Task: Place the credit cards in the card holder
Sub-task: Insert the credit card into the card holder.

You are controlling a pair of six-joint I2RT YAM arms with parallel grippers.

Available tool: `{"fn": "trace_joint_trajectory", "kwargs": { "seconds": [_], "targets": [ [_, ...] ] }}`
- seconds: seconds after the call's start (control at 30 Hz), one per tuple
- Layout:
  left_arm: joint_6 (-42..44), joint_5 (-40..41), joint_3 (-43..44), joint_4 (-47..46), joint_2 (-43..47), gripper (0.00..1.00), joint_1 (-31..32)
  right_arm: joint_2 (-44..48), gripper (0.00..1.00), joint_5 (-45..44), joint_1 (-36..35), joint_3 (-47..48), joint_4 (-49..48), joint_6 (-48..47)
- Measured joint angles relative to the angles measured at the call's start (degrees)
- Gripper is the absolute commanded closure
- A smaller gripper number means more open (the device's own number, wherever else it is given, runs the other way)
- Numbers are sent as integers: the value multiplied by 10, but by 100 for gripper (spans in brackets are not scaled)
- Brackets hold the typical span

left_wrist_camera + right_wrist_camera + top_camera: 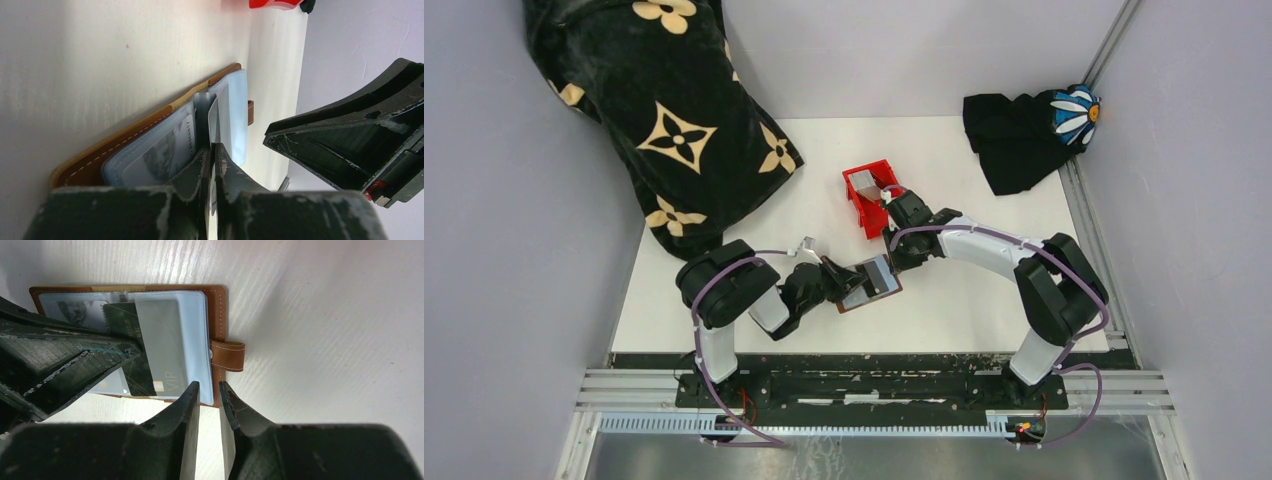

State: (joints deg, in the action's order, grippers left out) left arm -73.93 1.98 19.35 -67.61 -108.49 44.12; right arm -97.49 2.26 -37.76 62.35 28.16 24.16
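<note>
Left end effector (212,148) clamps the silvery credit card partway in a brown leather card holder (220,315) sleeve; right end effector (209,386), slightly spread, faces the silvery credit card (162,345) end-on.

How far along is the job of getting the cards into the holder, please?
Done: the holder lies open, one card already sleeved. In hand: the left gripper pinches the VIP card, seemingly partway into a sleeve; the right gripper, slightly open, holds nothing. Left: a grey card seems to remain in the red bin.
</note>
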Motion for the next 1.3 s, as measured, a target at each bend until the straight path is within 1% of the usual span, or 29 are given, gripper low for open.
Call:
{"fn": "trace_joint_trajectory", "kwargs": {
  "seconds": [0.3,0.5,0.63,0.83,1.3],
  "targets": [
    [1,-3,9,27,12,65,0,-25,75,-10,0,1,0,0],
    [3,-4,16,80,44,59,1,-43,78,-8,0,2,-1,0],
    [18,-3,30,149,78,57,1,-46,80,-6,0,4,-3,0],
    [51,5,57,247,114,57,6,-46,81,2,0,4,-5,0],
    [79,15,111,334,115,58,17,-46,81,7,0,4,-3,2]
  ]
}}
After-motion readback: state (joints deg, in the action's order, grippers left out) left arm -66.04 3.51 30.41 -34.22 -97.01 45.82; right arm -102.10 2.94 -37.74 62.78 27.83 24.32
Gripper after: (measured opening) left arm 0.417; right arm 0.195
